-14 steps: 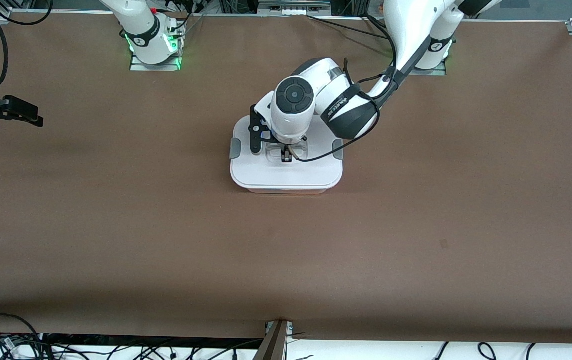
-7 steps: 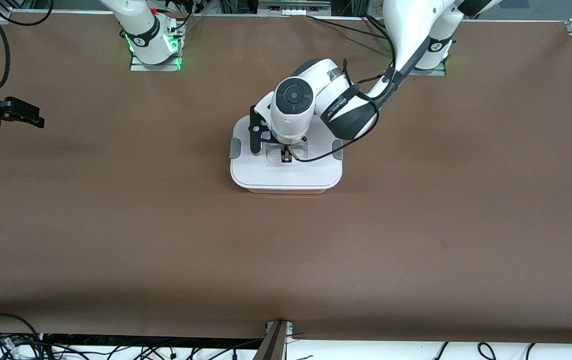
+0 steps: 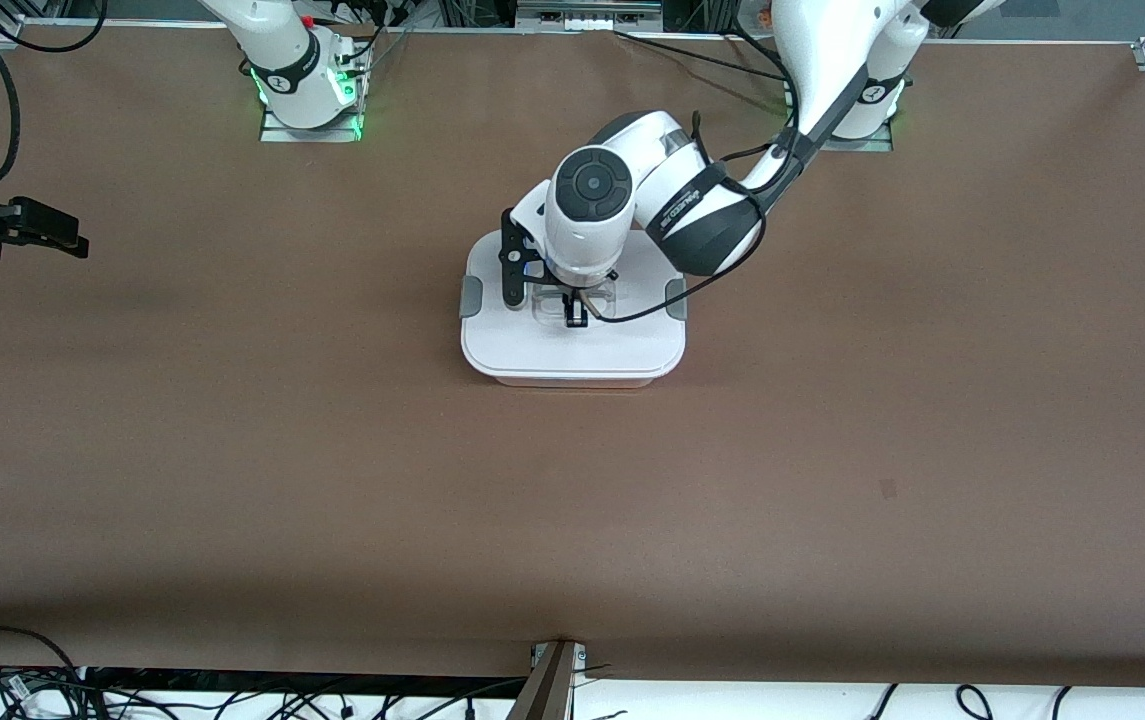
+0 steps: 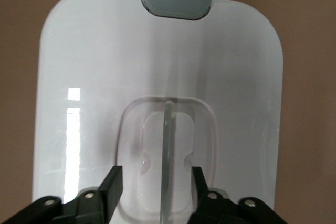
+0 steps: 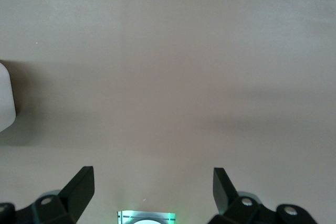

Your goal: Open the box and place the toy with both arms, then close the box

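Here the left wrist view gives what the front view hides: the left arm's black two-finger gripper (image 4: 156,182) stands spread to either side of the upright clear central handle (image 4: 168,156) of the white lid (image 4: 105,77), its fingers (image 4: 113,182) clear of the handle and holding nothing. From the front, the arm's white wrist covers much of that lid, leaving the gripper (image 3: 575,312) barely visible over the rounded-rectangular pale pink plastic box (image 3: 572,380) at mid-table. Two grey side clips (image 3: 470,297) sit at the lid's ends. The lid rests on the box, so its contents cannot be seen. The right arm's black gripper (image 3: 37,228) waits over the brown table (image 3: 832,450) at that arm's end; the right wrist view shows it (image 5: 152,187) wide open and empty above bare table.
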{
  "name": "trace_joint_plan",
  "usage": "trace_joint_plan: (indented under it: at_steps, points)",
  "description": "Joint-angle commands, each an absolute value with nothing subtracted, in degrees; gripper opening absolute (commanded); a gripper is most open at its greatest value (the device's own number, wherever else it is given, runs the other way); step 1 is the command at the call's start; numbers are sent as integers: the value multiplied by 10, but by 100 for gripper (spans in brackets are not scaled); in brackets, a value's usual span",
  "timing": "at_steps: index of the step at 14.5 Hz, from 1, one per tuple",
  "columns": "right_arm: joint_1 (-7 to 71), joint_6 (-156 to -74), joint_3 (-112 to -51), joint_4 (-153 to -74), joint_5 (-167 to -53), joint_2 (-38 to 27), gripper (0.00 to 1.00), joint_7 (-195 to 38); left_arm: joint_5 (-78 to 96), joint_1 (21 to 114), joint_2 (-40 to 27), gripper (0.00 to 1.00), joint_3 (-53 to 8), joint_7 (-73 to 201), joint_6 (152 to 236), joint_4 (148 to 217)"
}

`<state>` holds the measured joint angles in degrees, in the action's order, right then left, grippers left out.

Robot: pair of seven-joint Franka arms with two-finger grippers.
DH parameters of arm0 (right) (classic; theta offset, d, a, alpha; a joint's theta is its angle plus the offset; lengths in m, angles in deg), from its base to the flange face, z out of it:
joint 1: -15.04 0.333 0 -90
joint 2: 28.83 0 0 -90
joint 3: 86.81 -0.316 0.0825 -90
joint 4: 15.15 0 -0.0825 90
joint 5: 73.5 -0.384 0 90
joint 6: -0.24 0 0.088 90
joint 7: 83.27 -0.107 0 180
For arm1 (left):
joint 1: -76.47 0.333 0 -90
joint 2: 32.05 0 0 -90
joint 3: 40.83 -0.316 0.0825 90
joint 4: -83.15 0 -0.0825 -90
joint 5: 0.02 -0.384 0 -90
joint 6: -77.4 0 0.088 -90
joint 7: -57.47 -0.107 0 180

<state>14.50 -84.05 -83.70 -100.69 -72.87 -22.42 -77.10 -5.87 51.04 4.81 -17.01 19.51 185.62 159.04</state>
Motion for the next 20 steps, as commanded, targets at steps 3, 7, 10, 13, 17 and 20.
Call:
trace_joint_plan:
  at_steps: [3, 7, 10, 13, 17, 20]
  points:
    - [145, -840, -834, -1001, -733, -223, 100, -763, -75, 562, -19, 100, -178, 205, 1754, 1563]
    - [144, -840, -834, -1001, -733, -223, 100, -763, -99, 637, -45, 100, -193, 205, 1739, 1559]
    - [144, -840, -834, -1001, -733, -223, 100, -763, -91, 687, -73, 100, -195, 248, 1719, 1533]
    - [145, -840, -835, -1001, -734, -223, 100, -764, -91, 718, -130, 100, -223, 410, 1699, 1556]
    - [145, -841, -835, -1001, -734, -223, 100, -763, -83, 711, -241, 100, -311, 507, 1709, 1679]
    - [145, -842, -835, -1001, -734, -223, 100, -763, -12, 709, -305, 100, -395, 563, 1762, 1767]
